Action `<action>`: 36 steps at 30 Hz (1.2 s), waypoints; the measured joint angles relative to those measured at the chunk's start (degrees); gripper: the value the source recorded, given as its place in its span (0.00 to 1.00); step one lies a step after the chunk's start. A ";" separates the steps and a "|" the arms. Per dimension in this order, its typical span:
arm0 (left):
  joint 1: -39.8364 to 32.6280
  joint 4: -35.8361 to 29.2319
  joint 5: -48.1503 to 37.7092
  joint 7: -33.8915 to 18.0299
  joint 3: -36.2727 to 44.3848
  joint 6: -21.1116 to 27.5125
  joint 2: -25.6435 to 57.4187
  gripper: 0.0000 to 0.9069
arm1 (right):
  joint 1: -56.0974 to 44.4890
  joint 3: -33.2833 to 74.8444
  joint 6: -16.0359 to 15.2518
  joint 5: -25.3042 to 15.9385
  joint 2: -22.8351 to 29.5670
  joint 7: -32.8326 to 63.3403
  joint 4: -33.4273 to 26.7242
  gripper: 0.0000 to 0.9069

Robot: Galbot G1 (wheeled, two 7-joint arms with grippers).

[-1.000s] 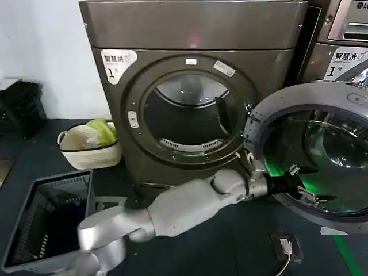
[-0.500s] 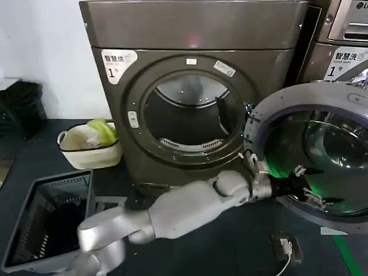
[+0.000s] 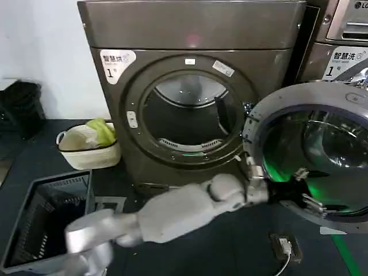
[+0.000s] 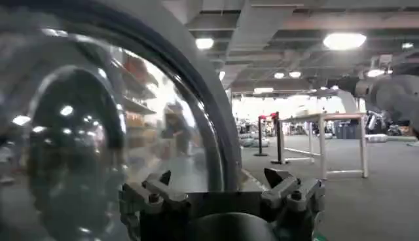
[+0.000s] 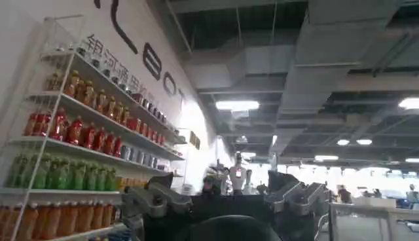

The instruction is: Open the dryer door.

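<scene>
The dryer (image 3: 190, 34) stands in the middle of the head view with its round port (image 3: 190, 115) uncovered. The dryer door (image 3: 305, 95) hangs swung out to the right, its grey inner rim and bulging glass facing me. My left arm reaches across low in front of the machine. My left gripper (image 3: 306, 192) is at the lower part of the door's glass. In the left wrist view the left gripper (image 4: 219, 178) is open, and the door (image 4: 78, 131) rim runs down between its fingers. My right gripper (image 5: 222, 180) is open and holds nothing.
A white basket (image 3: 89, 144) with green cloth sits left of the dryer. A dark crate (image 3: 46, 218) is at the near left. A second machine (image 3: 345, 34) stands at the back right. A small device with a cable (image 3: 286, 246) lies on the floor.
My left gripper has slid a little to the right and down along the inside of the open door. The door has hardly moved.
</scene>
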 joint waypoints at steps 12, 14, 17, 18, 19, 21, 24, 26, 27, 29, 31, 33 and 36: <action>-1.76 -14.15 4.04 -3.76 4.04 -1.68 15.59 1.00 | 0.89 -0.22 0.01 -0.43 0.61 -0.20 0.89 1.00; -2.40 -16.73 3.86 -4.20 4.77 -1.70 18.40 1.00 | 1.02 -0.23 0.05 -0.48 0.68 -0.27 0.90 1.00; -3.44 -19.88 3.31 -4.30 5.69 -2.04 22.30 1.00 | 1.17 -0.29 0.25 -0.65 0.71 -0.41 0.89 1.00; -3.85 -20.70 3.15 -4.27 6.05 -2.09 23.61 1.00 | 1.19 -0.29 0.30 -0.69 0.71 -0.44 0.89 1.00; -4.30 -21.67 3.24 -4.02 6.46 -2.01 24.95 1.00 | 1.27 -0.37 0.33 -0.78 0.73 -0.47 0.89 1.00; -5.01 -23.63 4.25 -3.56 7.17 -1.97 27.62 1.00 | 1.52 -0.51 0.39 -0.94 0.83 -0.50 0.97 1.00; -6.32 -26.43 7.73 -3.14 8.37 -2.64 32.17 1.00 | 1.81 -0.80 0.46 -1.01 1.03 -0.63 1.23 1.00; -7.02 -27.55 9.78 -2.98 8.99 -4.51 34.81 1.00 | 1.91 -0.89 0.52 -1.02 1.07 -0.69 1.21 1.00; -7.39 -27.95 10.44 -2.98 9.22 -4.96 36.05 1.00 | 1.96 -0.91 0.58 -1.03 1.07 -0.70 1.13 1.00; -8.18 -29.22 11.53 -2.99 9.71 -5.19 38.55 1.00 | 2.00 -0.92 0.60 -1.04 1.06 -0.70 1.03 1.00; -8.92 -30.11 13.33 -2.99 10.25 -5.99 40.84 1.00 | 2.02 -0.93 0.62 -1.04 1.00 -0.80 1.04 1.00; -9.69 -30.68 14.42 -3.19 10.79 -5.90 42.96 1.00 | 2.12 -0.97 0.64 -1.08 0.97 -0.86 1.10 1.00; -10.77 -30.73 15.96 -3.14 11.77 -7.58 45.97 1.00 | 2.31 -1.24 0.80 -1.42 0.94 -0.93 1.26 1.00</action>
